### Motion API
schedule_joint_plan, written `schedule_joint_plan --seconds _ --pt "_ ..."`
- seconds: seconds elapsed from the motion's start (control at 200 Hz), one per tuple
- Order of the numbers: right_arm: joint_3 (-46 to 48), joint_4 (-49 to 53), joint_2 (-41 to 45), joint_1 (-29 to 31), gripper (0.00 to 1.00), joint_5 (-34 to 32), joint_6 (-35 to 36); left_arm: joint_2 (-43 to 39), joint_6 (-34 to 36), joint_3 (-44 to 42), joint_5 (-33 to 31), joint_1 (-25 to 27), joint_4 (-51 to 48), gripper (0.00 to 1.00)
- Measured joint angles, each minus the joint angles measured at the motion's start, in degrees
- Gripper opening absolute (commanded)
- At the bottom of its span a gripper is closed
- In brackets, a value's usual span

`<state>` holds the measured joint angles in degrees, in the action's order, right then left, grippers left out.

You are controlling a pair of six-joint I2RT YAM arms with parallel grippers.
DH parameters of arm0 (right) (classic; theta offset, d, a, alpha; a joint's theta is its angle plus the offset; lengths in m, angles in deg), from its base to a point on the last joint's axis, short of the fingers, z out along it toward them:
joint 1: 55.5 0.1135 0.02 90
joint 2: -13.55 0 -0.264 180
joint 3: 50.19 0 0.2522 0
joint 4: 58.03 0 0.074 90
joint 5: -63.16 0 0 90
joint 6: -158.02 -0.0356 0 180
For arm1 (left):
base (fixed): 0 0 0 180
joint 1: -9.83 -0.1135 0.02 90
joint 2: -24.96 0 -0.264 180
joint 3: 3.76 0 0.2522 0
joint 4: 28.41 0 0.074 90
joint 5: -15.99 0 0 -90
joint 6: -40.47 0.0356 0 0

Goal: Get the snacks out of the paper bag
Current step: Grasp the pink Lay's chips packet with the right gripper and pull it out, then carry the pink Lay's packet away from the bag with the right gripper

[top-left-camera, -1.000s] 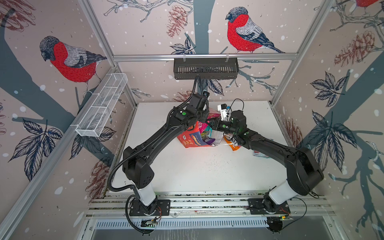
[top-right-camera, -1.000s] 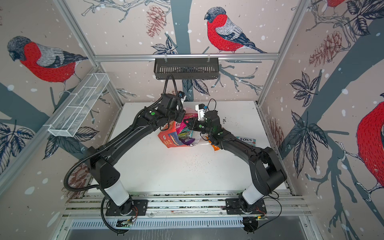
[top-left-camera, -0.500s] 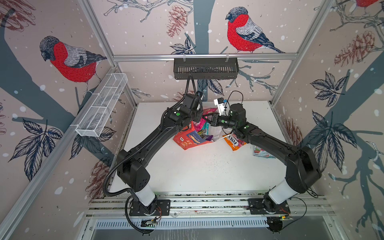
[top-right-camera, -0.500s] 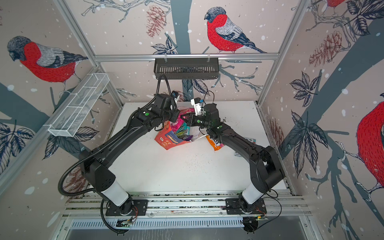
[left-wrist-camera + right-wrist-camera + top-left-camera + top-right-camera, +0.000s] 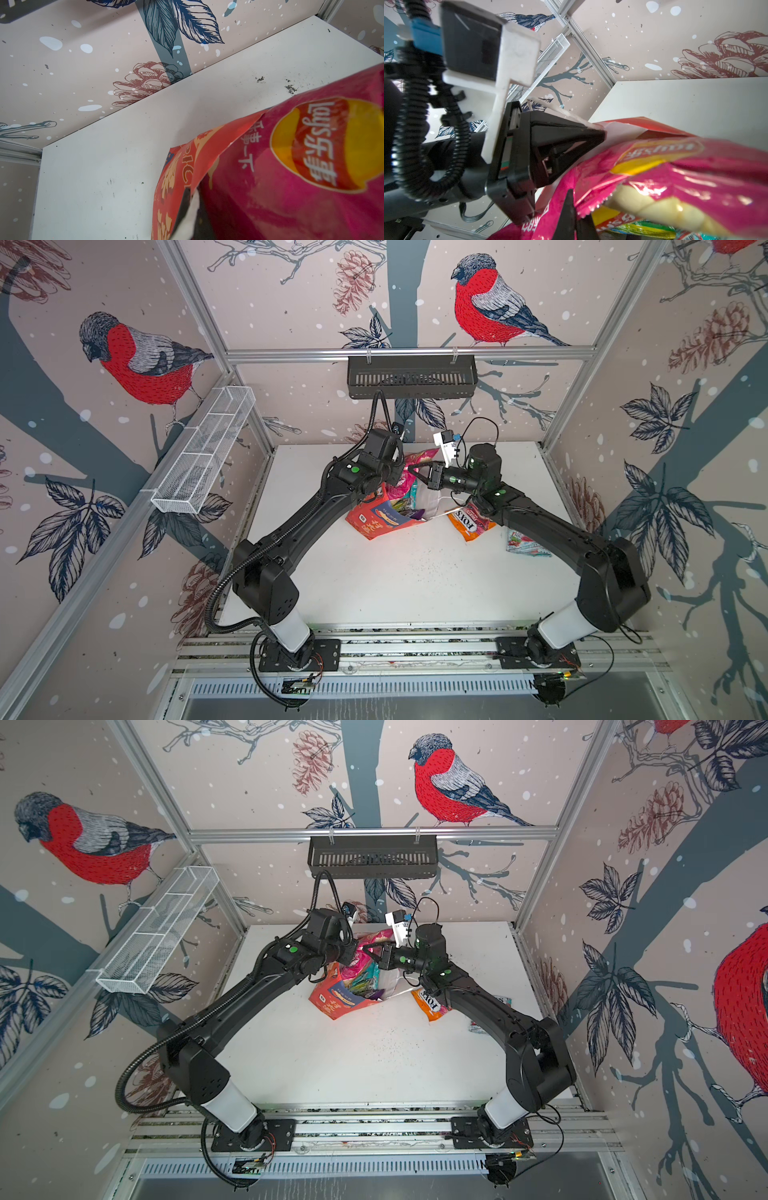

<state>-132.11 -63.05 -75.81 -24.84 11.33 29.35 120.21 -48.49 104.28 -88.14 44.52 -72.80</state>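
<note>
The left arm (image 5: 291,531) and the right arm (image 5: 552,526) wear matte black shells with rounded joints. Each stands on a white cylindrical sleeve (image 5: 291,628) above a flat black base plate (image 5: 328,653). Small green dots (image 5: 354,469) mark the links near the wrists. A ribbed black conduit (image 5: 210,605) follows the left arm, and a thin black wire (image 5: 480,419) loops at the right wrist. The left wrist carries a white camera bracket (image 5: 517,54) with a blue plug (image 5: 424,35). The left hand (image 5: 601,136) has black, wedge-shaped fingers.
</note>
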Motion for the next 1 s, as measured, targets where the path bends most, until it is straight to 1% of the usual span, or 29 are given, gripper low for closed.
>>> schedule_joint_plan --seconds 0.335,0.65,0.87,0.996 --pt "0.7 -2.4 2.2 -1.2 0.01 2.4 -0.2 -0.4 0.0 -0.6 -0.7 0.0 0.1 0.0" --pt "1.7 -8.2 5.0 -3.0 0.01 4.2 -0.6 -0.9 0.0 -1.3 -0.8 0.0 0.2 0.0" --pt "3.0 -11.5 6.1 -4.0 0.01 5.4 -3.3 -1.1 0.0 -1.9 -0.9 0.0 0.4 0.0" --pt "2.2 -12.1 7.7 -4.6 0.01 6.2 -3.2 -1.2 0.1 -2.1 -0.8 0.0 0.8 0.0"
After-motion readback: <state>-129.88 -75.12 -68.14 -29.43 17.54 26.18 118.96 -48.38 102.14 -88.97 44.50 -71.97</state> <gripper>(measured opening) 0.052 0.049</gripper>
